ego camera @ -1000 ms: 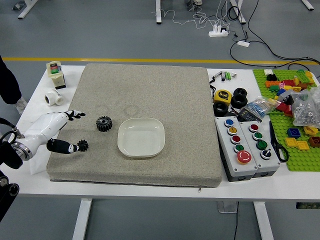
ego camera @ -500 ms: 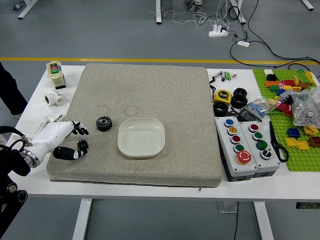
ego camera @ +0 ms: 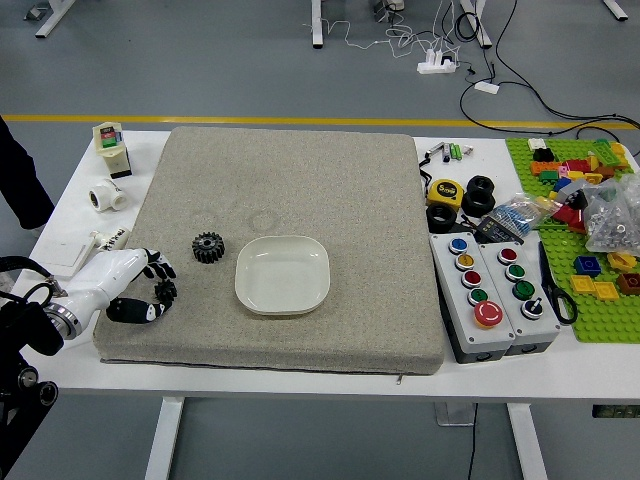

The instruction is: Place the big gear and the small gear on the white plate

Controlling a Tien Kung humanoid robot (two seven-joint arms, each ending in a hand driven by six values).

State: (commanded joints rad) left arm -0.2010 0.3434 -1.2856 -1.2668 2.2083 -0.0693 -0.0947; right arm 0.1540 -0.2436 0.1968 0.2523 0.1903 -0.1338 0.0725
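At the far left, a dark shape (ego camera: 22, 178) juts in over the table (ego camera: 390, 382); I cannot tell what it is. Below it, the left hand (ego camera: 168, 287) reaches over the mat's (ego camera: 300, 345) left side. Its fingers are curled to a narrow gap around the small gear (ego camera: 165, 292), which sits between thumb and fingertips; whether it is lifted, I cannot tell. Beyond the hand, a white pipe fitting (ego camera: 107, 196) and a carton (ego camera: 112, 152) stand on the table, left of the mat. The big gear (ego camera: 208, 247) lies on the mat, between the hand and the plate (ego camera: 283, 275), near the plate's left rim but apart from it. Right of the mat are a tape measure (ego camera: 445, 193), black rings (ego camera: 442, 218), and two button boxes (ego camera: 468, 295) side by side. Scissors (ego camera: 568, 308) lie by the right-hand box. Farthest right, bricks (ego camera: 587, 265) and clear bags (ego camera: 612, 215) lie on a green board (ego camera: 600, 328).
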